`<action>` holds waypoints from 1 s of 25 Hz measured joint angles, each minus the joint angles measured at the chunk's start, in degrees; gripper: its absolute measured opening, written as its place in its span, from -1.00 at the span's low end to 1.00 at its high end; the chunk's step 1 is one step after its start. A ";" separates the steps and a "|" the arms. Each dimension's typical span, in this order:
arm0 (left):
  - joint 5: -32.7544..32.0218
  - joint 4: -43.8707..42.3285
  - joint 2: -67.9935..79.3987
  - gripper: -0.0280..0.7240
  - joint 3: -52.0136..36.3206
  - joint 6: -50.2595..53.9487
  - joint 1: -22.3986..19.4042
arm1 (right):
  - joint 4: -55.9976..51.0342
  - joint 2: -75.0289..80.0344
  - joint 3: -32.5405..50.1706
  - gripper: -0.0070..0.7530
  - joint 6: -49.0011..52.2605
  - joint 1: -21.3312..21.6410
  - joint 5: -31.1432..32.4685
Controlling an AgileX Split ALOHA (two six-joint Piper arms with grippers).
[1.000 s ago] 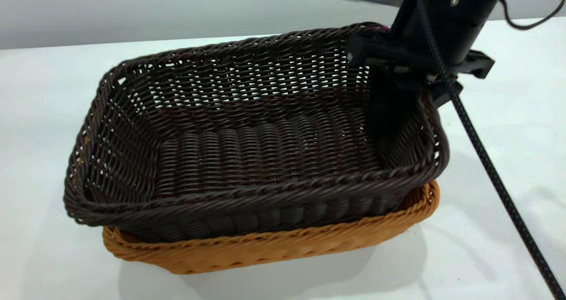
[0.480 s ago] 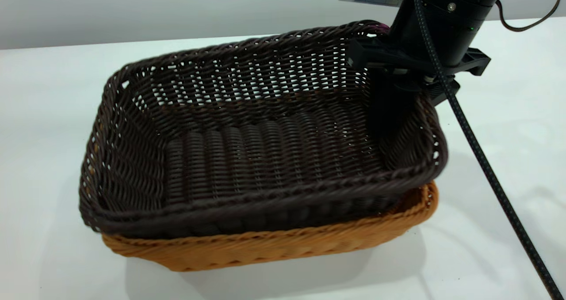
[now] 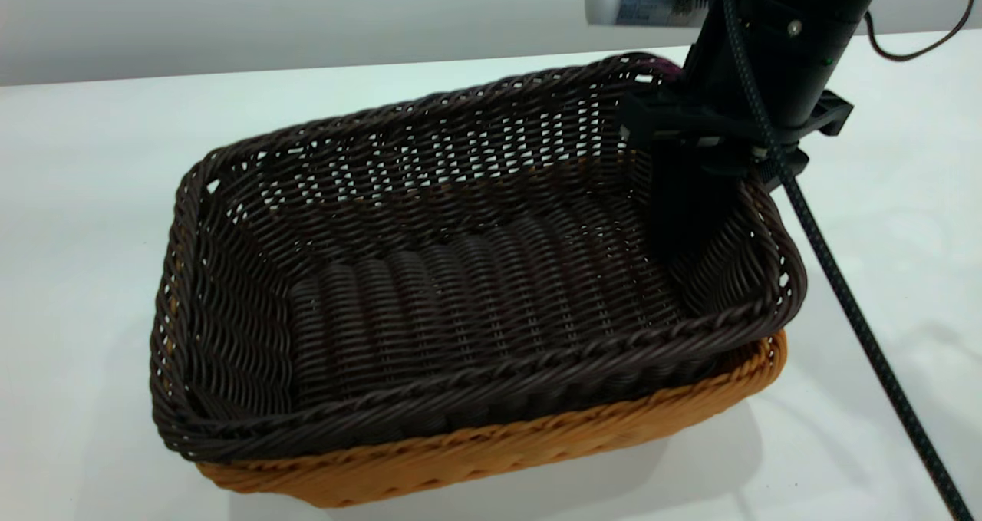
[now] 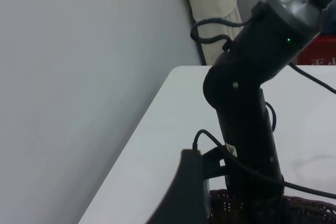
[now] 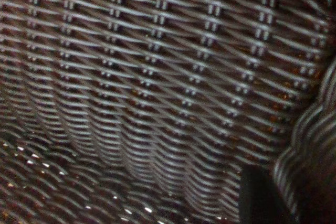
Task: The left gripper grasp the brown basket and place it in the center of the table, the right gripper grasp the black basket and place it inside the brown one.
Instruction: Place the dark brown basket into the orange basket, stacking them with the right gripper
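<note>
Dark brown-black open-weave wicker makes up the black basket (image 3: 460, 275), a rectangular one with a braided rim, and we see it nested inside the brown basket (image 3: 537, 444), an orange-tan woven wicker rectangle of which only the near wall and rim show beneath it. Both sit together on the table (image 3: 84, 168), a large plain white smooth top. The black basket lies slightly askew in the brown one, its near-left corner overhanging the orange rim.

We find the right gripper (image 3: 710, 199), the black arm end with a braided black cable and a silver labelled cylinder above it, at the black basket's far-right end wall. 1 black finger reaches down inside the basket against that wall, with the rest of the gripper over the rim; its jaws appear closed on the wall. The right wrist view is filled by the dark weave (image 5: 157, 77) at close range.

We see the left gripper (image 4: 184, 192) raised well apart from the baskets, and we cannot tell how its jaws stand.
</note>
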State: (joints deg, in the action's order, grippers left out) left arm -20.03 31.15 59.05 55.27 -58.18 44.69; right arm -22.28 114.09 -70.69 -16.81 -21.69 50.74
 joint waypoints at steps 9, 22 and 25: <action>-0.07 0.00 0.00 0.80 0.00 0.06 0.00 | 1.02 0.09 -0.06 0.56 0.23 -0.11 -0.24; -0.07 0.00 0.00 0.80 0.00 1.44 0.00 | 0.38 -0.61 0.09 0.58 0.40 -0.05 3.79; -0.07 0.00 0.00 0.80 0.00 1.44 0.00 | 0.44 -1.14 0.09 0.55 0.40 -0.05 3.72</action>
State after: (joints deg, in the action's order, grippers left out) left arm -20.10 31.15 59.05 55.27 -56.74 44.69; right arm -21.84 112.95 -70.60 -16.41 -21.74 54.46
